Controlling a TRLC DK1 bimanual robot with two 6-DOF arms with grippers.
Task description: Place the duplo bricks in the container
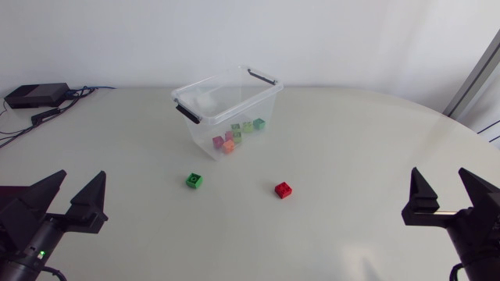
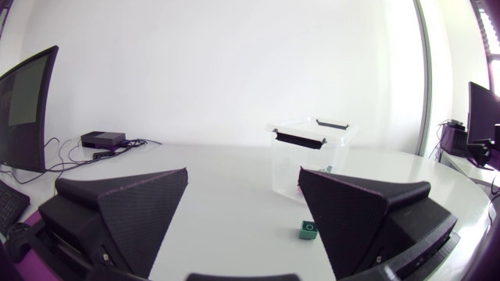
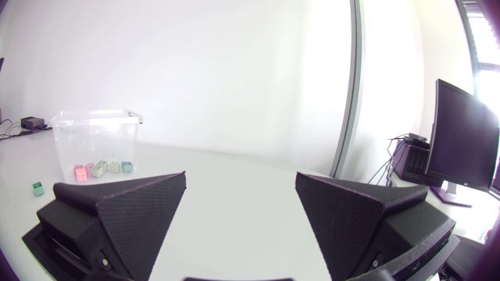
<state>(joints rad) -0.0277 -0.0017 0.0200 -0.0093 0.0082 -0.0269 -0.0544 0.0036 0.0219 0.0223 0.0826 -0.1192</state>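
- Head view: the clear container point(image 1: 209, 117) stands at the far middle of the table point(image 1: 351, 148), lid off, with several pastel bricks point(image 1: 234, 137) already lying on its floor.
- Two bricks are still out. A green brick point(image 1: 194, 180) sits near the container's front left corner, and a red brick point(image 1: 283, 189) lies to its right, well apart from it.
- My left claw point(image 1: 81, 178) hangs at the near left and my right claw point(image 1: 438, 172) at the near right, both spread wide and holding nothing.
- Left wrist view: the left claw point(image 2: 244, 172) gapes wide. The green brick point(image 2: 308, 229) lies ahead, beside the right finger, with the container point(image 2: 287, 160) farther on.
- Right wrist view: the right claw point(image 3: 241, 178) is wide too. The container point(image 3: 82, 140) and green brick point(image 3: 37, 189) sit far off beyond its left finger; I cannot spot the red brick here.
- Handling, as I judge it: these bricks are light, rigid plastic, smooth and a bit slippery, not fragile. I would pinch across two flat opposite sides, low on the body and squarely, so the brick does not twist or squirt out.
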